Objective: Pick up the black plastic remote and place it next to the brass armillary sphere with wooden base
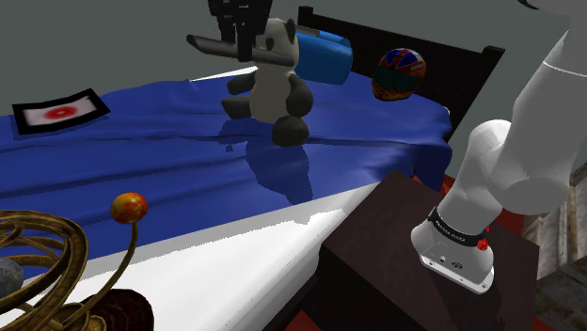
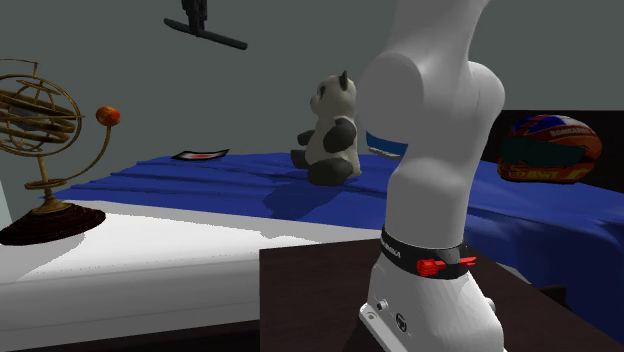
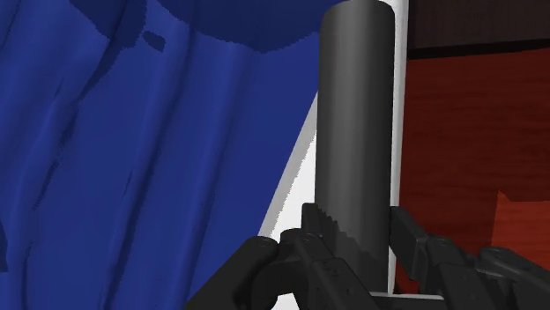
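Blue bed (image 1: 141, 150); remote (image 3: 355, 114) clasped between fingers (image 3: 419, 247) above.

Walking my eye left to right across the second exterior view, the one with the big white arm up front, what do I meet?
armillary sphere → dark remote held high in the air → toy panda → white robot arm → red and blue helmet

White arm (image 2: 430, 100); black tool (image 3: 357, 231)
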`<state>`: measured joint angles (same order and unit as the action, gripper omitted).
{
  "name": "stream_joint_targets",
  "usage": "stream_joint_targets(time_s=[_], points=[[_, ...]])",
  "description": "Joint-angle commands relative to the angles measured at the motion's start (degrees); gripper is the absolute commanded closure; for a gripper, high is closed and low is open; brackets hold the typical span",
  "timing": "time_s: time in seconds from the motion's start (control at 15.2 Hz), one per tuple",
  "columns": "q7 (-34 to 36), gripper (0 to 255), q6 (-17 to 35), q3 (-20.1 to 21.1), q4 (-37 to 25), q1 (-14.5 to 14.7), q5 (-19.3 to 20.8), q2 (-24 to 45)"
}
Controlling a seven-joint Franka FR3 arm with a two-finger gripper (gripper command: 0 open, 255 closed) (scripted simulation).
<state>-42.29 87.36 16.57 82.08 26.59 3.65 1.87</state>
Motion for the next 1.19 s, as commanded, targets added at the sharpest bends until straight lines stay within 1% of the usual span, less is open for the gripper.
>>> stream_joint_targets(time_s=[0.0, 0.07, 0.13, 0.59, 1.12], points=[[2.87, 255, -1.19, 1.44, -4.81, 1.67, 1.42, 3.94], [4.19, 255, -1.96, 2.06, -7.51, 2.63, 2.25, 6.07], [6.06, 255, -3.28, 2.89, -11.87, 4.20, 3.60, 9.43], [5.93, 255, 3.39, 2.52, -2.58, 3.40, 2.54, 6.64], [5.96, 255, 10.24, 2.31, 5.94, 2.87, 1.95, 4.86]])
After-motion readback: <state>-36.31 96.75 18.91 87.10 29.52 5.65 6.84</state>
